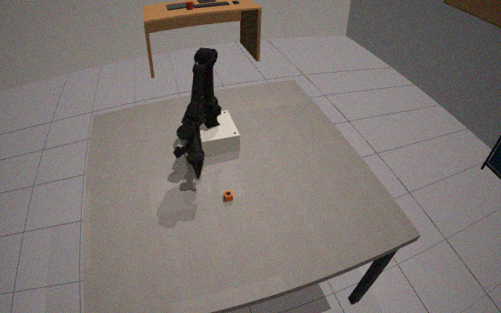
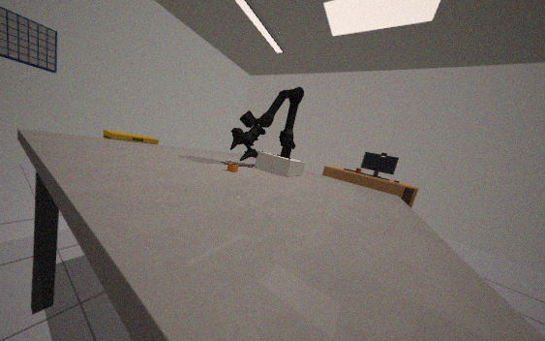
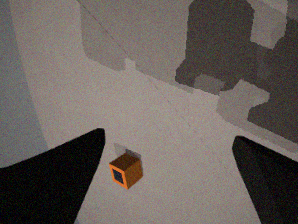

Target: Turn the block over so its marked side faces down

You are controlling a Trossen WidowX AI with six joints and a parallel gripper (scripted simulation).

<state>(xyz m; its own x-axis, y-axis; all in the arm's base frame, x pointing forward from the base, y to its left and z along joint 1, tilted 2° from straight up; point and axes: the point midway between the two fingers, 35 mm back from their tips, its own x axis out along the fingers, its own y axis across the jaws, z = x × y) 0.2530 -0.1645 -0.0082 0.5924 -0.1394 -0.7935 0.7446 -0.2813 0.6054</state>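
Note:
A small orange block (image 1: 228, 196) (image 2: 232, 168) (image 3: 127, 169) rests on the grey table (image 1: 284, 213) (image 2: 260, 252), with a dark square mark on its top face in the top view. In the wrist view the mark shows on the face turned toward the camera. My gripper (image 1: 196, 171) (image 2: 242, 149) (image 3: 169, 139) is open and empty. It hangs above the table, up and to the left of the block in the top view. In the wrist view the block lies just inside the left finger, far below.
The arm's white base box (image 1: 222, 133) (image 2: 280, 165) stands behind the block. A wooden desk (image 1: 204, 18) (image 2: 372, 183) with a monitor stands beyond the table. A yellow object (image 2: 131, 138) shows past the table's far left edge.

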